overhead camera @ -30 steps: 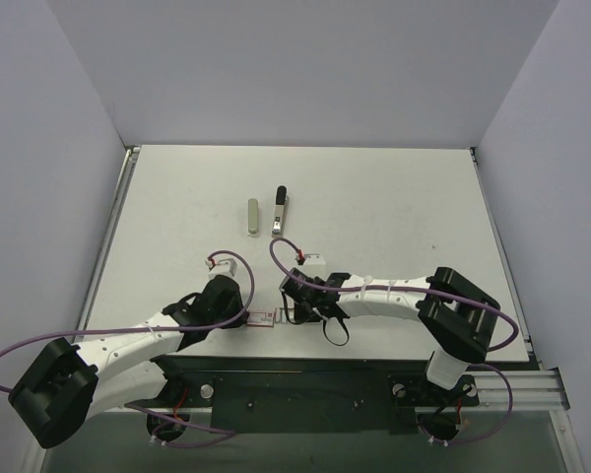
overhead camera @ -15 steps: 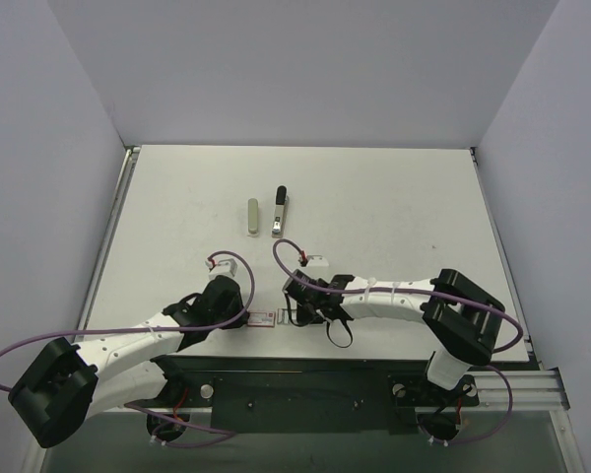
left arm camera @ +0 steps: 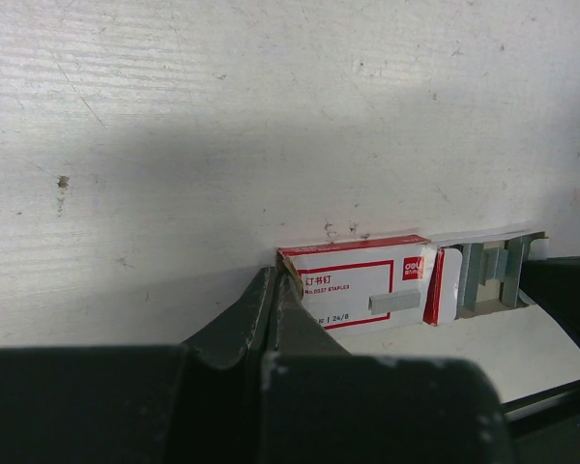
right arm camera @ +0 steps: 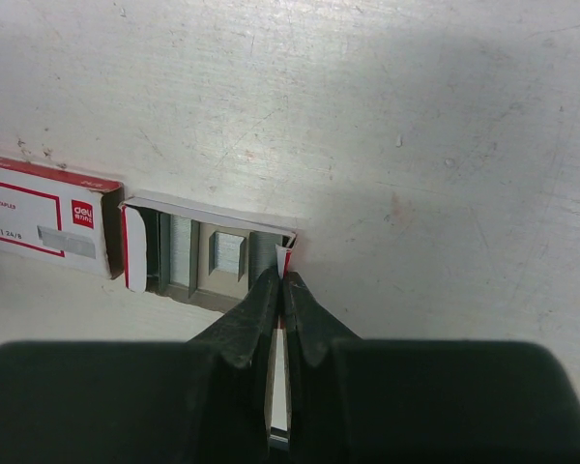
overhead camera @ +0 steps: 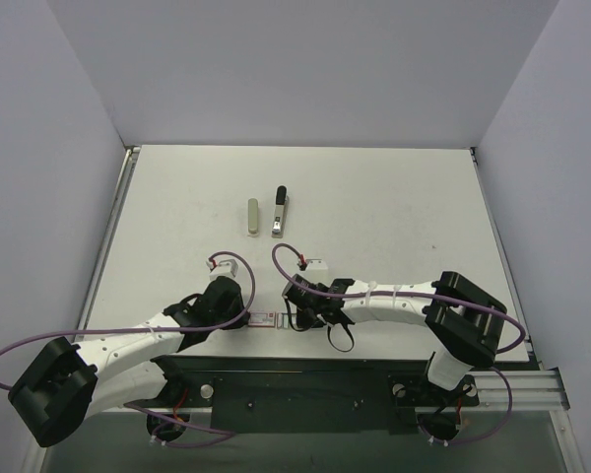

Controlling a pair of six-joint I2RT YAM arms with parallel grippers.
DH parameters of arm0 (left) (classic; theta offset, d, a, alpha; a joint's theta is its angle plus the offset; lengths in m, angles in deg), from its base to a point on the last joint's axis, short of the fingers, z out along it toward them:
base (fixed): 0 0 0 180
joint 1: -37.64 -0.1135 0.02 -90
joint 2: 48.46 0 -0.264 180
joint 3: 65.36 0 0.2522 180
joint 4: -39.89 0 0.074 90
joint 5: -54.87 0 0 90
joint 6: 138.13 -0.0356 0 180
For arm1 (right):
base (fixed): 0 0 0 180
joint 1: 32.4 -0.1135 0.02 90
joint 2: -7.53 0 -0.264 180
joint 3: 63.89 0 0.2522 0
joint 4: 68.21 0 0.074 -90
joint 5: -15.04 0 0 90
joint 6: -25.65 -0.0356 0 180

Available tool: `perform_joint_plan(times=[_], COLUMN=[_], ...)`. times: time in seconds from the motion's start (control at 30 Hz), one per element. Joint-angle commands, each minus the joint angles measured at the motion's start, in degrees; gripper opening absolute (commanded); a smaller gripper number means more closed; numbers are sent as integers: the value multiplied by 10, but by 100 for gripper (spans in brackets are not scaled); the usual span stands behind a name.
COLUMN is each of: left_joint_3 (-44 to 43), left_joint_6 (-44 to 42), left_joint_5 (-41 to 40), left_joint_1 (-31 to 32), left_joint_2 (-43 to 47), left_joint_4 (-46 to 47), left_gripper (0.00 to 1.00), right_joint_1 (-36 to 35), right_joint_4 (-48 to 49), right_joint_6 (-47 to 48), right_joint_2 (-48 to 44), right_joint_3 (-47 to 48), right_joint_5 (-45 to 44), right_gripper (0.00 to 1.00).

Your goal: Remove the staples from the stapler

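The red-and-white cardboard staple box [left arm camera: 353, 285] sits at the bench's [overhead camera: 394, 207] near edge with its grey inner tray [right arm camera: 213, 256] slid out and silver staple strips [right arm camera: 179, 253] still inside, the left gripper [left arm camera: 278, 285] has its jaws pinched tight on the box end, the right gripper [right arm camera: 282, 275] has its jaws pinched on the tray's flap and has stayed at about the same height as a second ago, and the slim grey-and-black hinged stapler [overhead camera: 279, 212] lies well away, just beside a plain beige-grey bar [overhead camera: 253, 217].

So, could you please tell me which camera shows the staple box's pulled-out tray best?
The right wrist view: the tray lies open up close, staples showing. The left wrist view shows it smaller, at the frame's right; the top view shows only a tiny speck.
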Motion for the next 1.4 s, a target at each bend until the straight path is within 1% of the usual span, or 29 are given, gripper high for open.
perform_joint_plan(times=[0.0, 0.5, 1.03, 1.37], left_joint_3=[4, 5, 13, 5], left_joint_6=[3, 5, 38, 40], left_joint_5=[-4, 1, -12, -17], left_joint_1=[5, 9, 52, 65], left_joint_2=[2, 8, 18, 0], left_joint_4=[-27, -26, -24, -15], left_gripper=[0, 0, 0, 0], right_joint_1=[-6, 2, 2, -3], right_joint_4=[-19, -22, -20, -14], right_joint_6=[-6, -4, -6, -1], right_joint_2=[-1, 14, 32, 40], right_joint_3=[15, 31, 42, 52], right_joint_5=[-11, -11, -5, 3], right_gripper=[0, 0, 0, 0])
